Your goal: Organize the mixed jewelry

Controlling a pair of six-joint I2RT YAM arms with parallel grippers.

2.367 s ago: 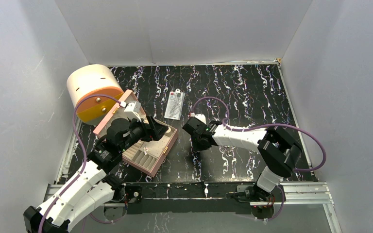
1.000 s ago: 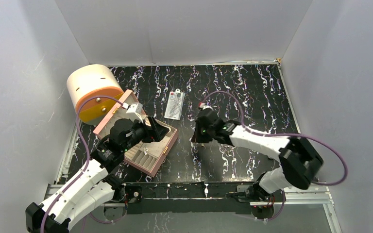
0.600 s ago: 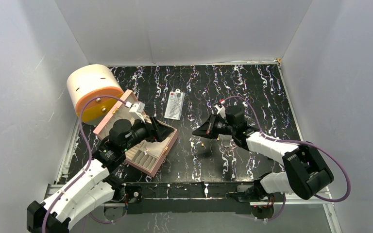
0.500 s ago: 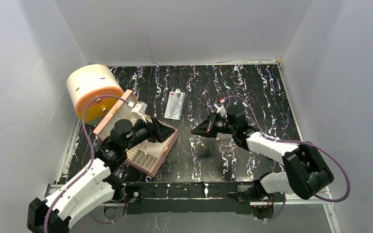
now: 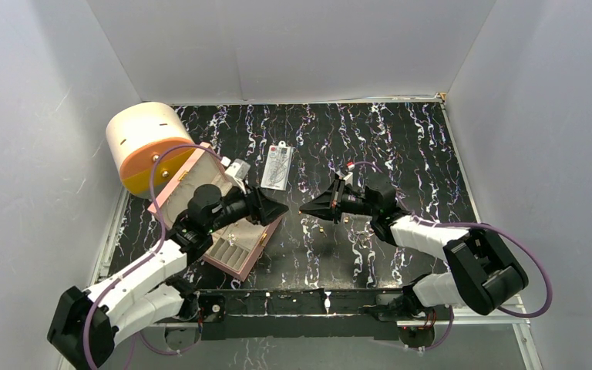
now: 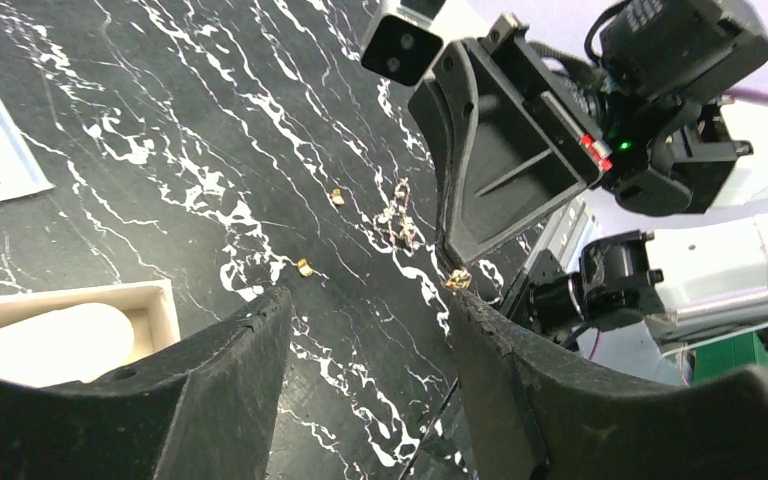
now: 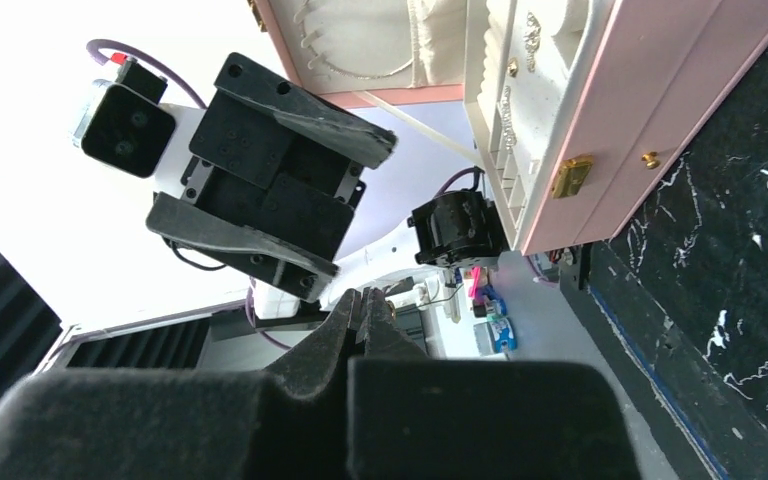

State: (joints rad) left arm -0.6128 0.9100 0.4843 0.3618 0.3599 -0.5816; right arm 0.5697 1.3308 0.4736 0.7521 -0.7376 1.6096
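On my overhead feed, a black surface (image 5: 408, 139) veined with white marbling, a plain white back wall (image 5: 293, 46) with a faint vertical seam, a white left wall (image 5: 38, 116) and right wall (image 5: 543, 116) closing it in, an aluminium rail (image 5: 324, 299) along the near edge, and soft, even light as far as I can judge.
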